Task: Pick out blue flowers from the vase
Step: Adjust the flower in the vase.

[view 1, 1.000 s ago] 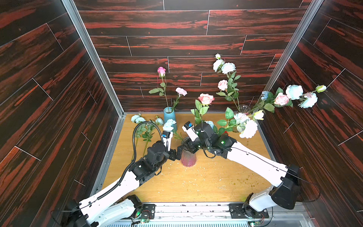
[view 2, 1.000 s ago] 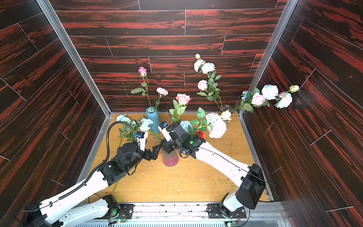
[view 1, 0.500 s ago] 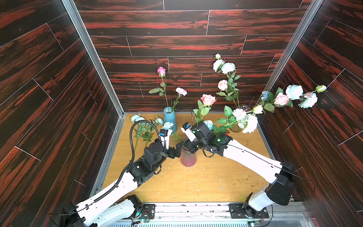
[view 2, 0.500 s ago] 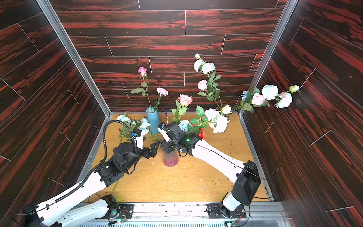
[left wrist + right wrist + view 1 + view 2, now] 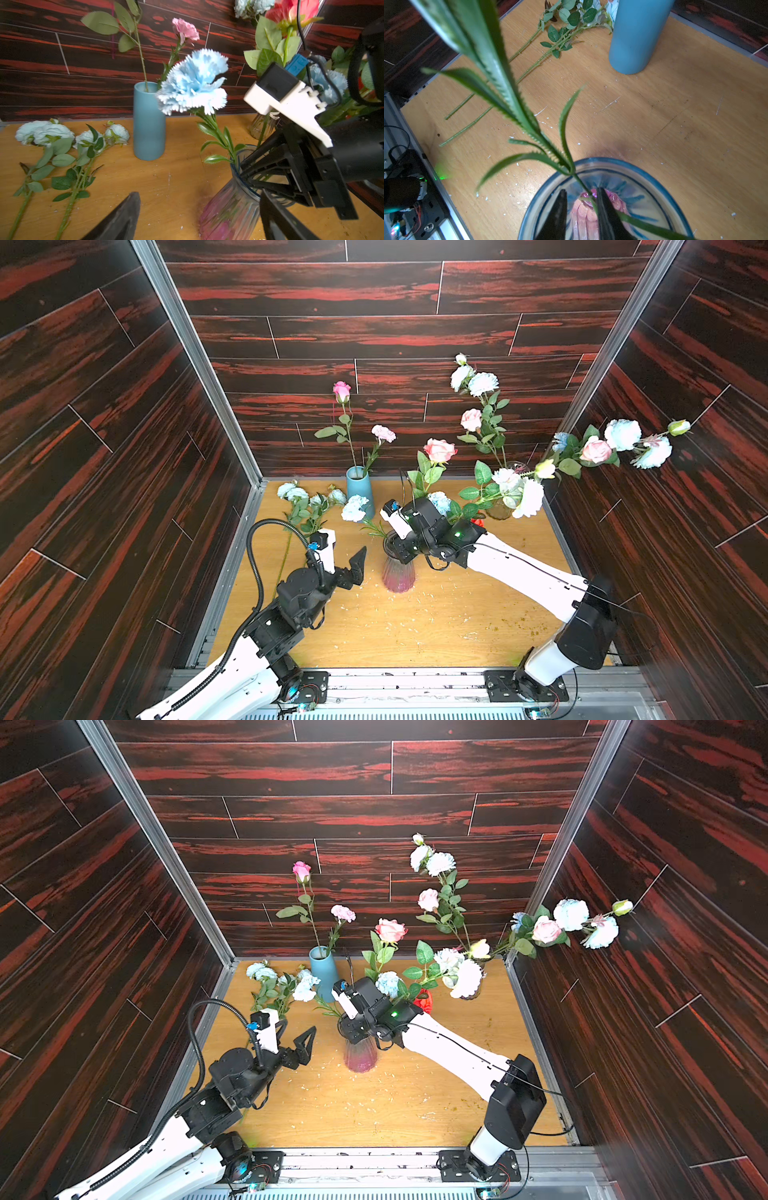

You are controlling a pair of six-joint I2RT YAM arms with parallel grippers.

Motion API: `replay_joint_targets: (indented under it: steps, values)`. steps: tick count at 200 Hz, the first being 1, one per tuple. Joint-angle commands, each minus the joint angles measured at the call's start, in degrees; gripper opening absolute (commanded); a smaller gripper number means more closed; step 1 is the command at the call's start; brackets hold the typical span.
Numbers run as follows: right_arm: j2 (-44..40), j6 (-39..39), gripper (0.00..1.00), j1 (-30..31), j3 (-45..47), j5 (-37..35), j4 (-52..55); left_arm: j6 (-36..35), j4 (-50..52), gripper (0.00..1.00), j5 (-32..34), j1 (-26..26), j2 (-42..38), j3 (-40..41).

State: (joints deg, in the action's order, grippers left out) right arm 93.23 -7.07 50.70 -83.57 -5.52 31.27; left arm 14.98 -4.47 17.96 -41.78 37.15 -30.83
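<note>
Blue cylinder vase [image 5: 360, 489] holding pink rose [image 5: 341, 390] and pink carnation [image 5: 383, 433], wooden tabletop [image 5: 436, 626], dark red-streaked plank walls [image 5: 374, 335].

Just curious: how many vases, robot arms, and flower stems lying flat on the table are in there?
Vases: 3 (blue vase, pink glass vase, clear glass vase)
Robot arms: 2 (left arm, right arm)
Flower stems lying flat on the table: 2
Total: 7

The glass vase [image 5: 398, 574] is pink below, blue-rimmed; its flower [image 5: 193, 83] is pale blue, ruffled, green-leaved. Behind the glass vase, a plain teal vase [image 5: 360, 495]. The table [image 5: 415, 626] is honey-yellow; the walls [image 5: 374, 294] dark brown, streaked red.
</note>
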Motion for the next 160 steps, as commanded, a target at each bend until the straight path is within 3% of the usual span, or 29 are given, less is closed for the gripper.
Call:
replay_joint_targets:
  steps: [1,66,160]
  values:
    - [1.81,-0.53,0.21,-0.17,1.05,2.33,-1.73,-0.23,-1.58,0.9,1.82,0.26,-0.11,0.77]
    - [-0.02,-0.96,0.0,-0.78,3.15,3.83,-3.81,0.09,-2.56,0.9,1.23,0.23,1.37,1.03]
    - [-5.06,0.16,0.0,-1.57,-1.94,2.76,-2.29,0.13,-2.21,0.9,1.29,0.22,1.45,0.95]
